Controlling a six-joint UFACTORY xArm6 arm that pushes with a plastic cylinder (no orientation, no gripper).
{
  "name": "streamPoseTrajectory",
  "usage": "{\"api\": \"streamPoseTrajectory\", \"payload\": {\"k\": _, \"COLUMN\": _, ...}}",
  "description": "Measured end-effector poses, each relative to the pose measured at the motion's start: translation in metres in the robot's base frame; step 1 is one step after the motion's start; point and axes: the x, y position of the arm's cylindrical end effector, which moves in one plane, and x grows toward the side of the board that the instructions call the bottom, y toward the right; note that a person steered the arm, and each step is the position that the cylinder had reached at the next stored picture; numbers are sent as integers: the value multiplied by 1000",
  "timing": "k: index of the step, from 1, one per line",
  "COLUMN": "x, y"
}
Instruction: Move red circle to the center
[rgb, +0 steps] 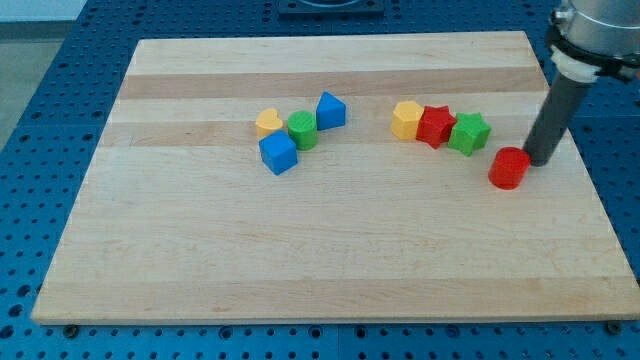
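The red circle (509, 168) is a short red cylinder at the view's right side of the wooden board (330, 250). My tip (540, 162) stands just to the right of it, touching or nearly touching its right edge. The dark rod rises from there toward the view's top right.
A yellow hexagon (407, 119), a red star (435, 126) and a green star (468, 133) form a row up-left of the red circle. At centre-left sit a yellow heart (267, 122), a green cylinder (302, 130), a blue triangular block (330, 110) and a blue cube (278, 153).
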Motion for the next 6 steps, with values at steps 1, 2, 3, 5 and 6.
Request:
{"api": "streamPoseTrajectory", "payload": {"k": 1, "x": 17, "y": 2}}
{"api": "streamPoseTrajectory", "payload": {"k": 2, "x": 24, "y": -5}}
{"api": "streamPoseTrajectory", "payload": {"k": 3, "x": 22, "y": -17}}
{"api": "streamPoseTrajectory", "payload": {"k": 5, "x": 16, "y": -73}}
{"api": "streamPoseTrajectory", "payload": {"k": 6, "x": 11, "y": -102}}
